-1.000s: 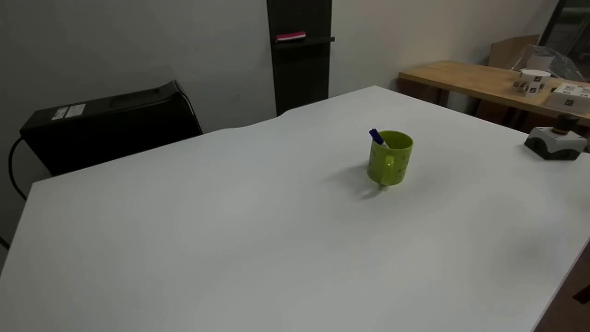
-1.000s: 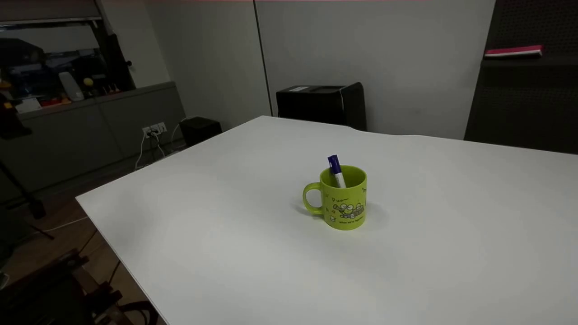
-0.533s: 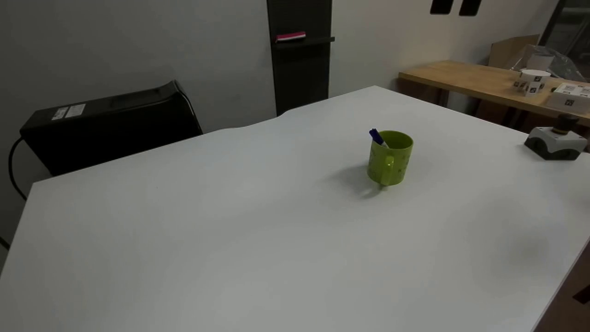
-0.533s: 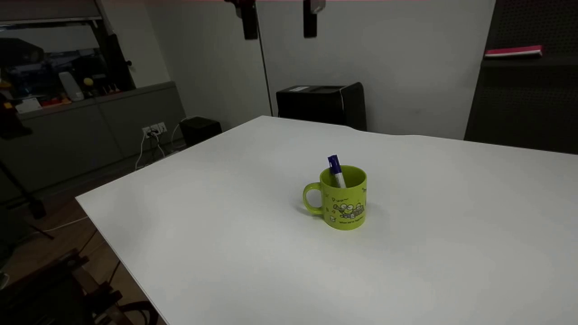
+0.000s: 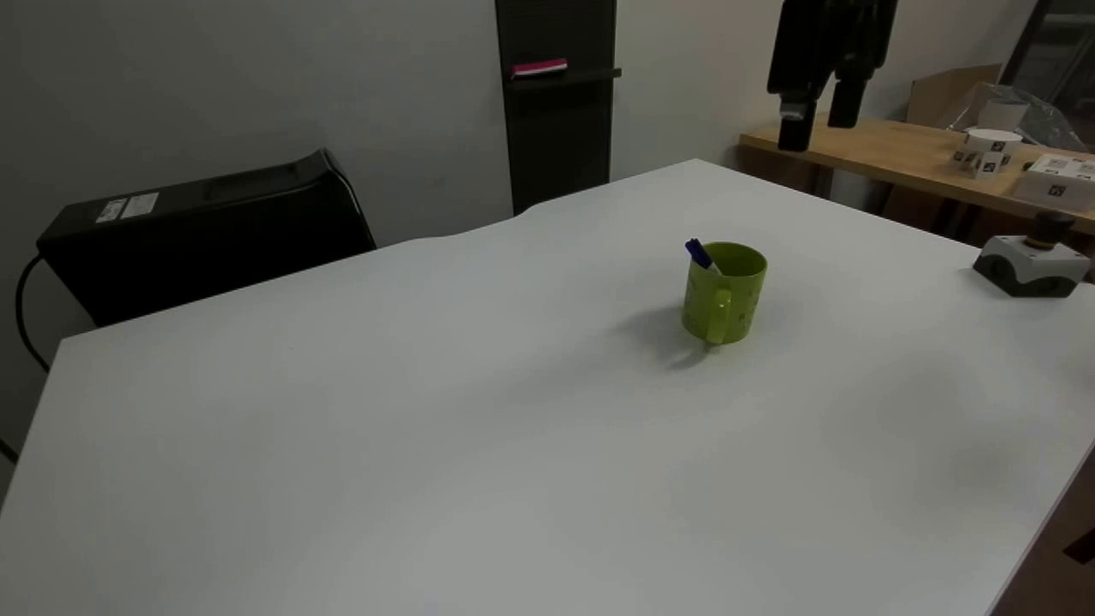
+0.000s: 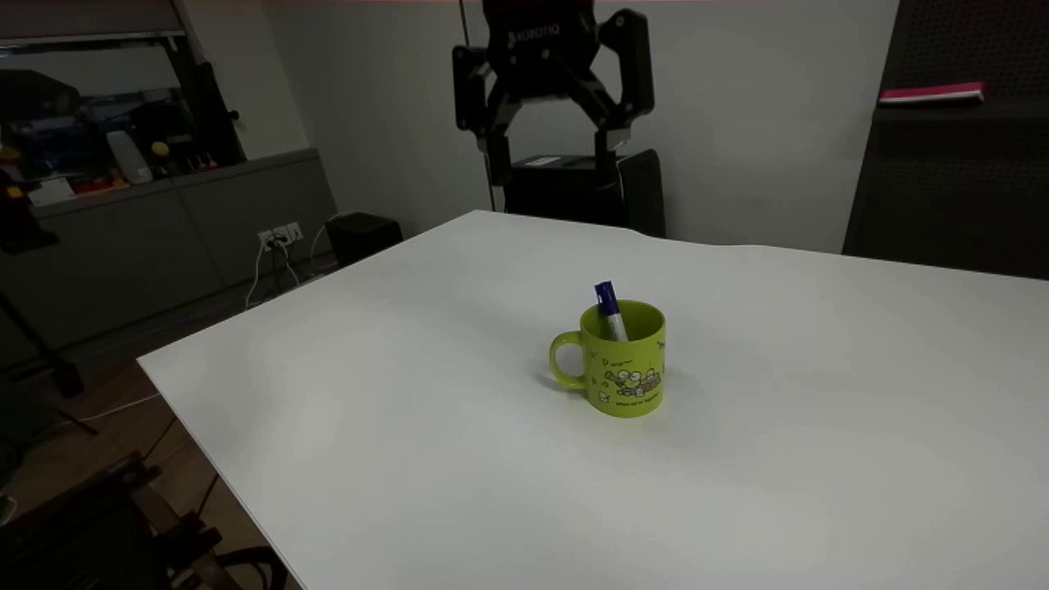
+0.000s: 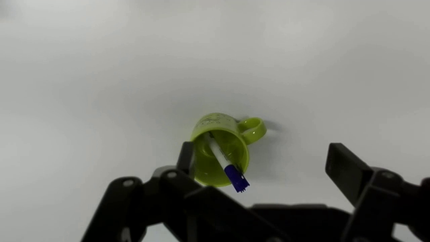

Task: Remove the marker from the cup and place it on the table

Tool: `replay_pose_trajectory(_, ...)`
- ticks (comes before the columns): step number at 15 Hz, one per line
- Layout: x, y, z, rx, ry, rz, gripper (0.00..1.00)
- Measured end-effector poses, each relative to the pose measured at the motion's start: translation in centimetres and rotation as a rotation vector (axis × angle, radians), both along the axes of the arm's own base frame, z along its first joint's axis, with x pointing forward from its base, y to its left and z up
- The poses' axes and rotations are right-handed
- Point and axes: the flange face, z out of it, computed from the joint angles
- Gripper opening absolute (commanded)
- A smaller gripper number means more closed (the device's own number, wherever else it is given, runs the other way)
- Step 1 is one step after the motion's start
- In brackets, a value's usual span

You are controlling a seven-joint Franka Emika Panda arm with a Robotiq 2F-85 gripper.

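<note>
The lime-green cup [image 5: 742, 304] stands upright on the white table [image 5: 385, 479]. It has a handle and a printed cartoon [image 6: 631, 381]. The marker [image 6: 607, 300] leans inside the cup, its dark blue cap up and sticking out past the rim; it also shows in an exterior view [image 5: 699, 253]. My gripper [image 6: 552, 174] points down, open and empty, well above the table; it also shows in an exterior view [image 5: 820, 131]. In the wrist view the marker [image 7: 219, 154] and cup [image 7: 210, 176] lie nearer the left finger [image 7: 185, 158], which covers part of the cup's rim.
A grey box with a black knob [image 5: 1031, 261] stands on the table's right side in an exterior view. A wooden bench [image 5: 843, 137] with white boxes is behind it. A black bulky object [image 5: 222, 222] stands beyond the table's far edge.
My gripper has come into both exterior views from the top and moved down, open. The cup and the marker have not moved.
</note>
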Motion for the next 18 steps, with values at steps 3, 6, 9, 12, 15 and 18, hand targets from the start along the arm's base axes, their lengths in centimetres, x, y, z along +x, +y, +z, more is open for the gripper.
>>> replay_pose_trajectory(3,0.1,-0.1,-0.1,-0.002,0.002,-0.001,1.0)
replay_pose_trajectory(6,0.1,-0.1,0.0,-0.002,0.0,-0.001,1.0)
replay_pose_trajectory(9,0.1,-0.1,-0.1,-0.002,0.001,0.001,1.0)
replay_pose_trajectory(12,0.1,0.1,-1.8,-0.001,0.035,0.005,1.0)
replay_pose_trajectory(15,0.2,0.4,-5.6,-0.001,0.105,0.01,1.0)
replay_pose_trajectory(18,0.6,0.5,-9.0,-0.001,0.149,0.013,1.0)
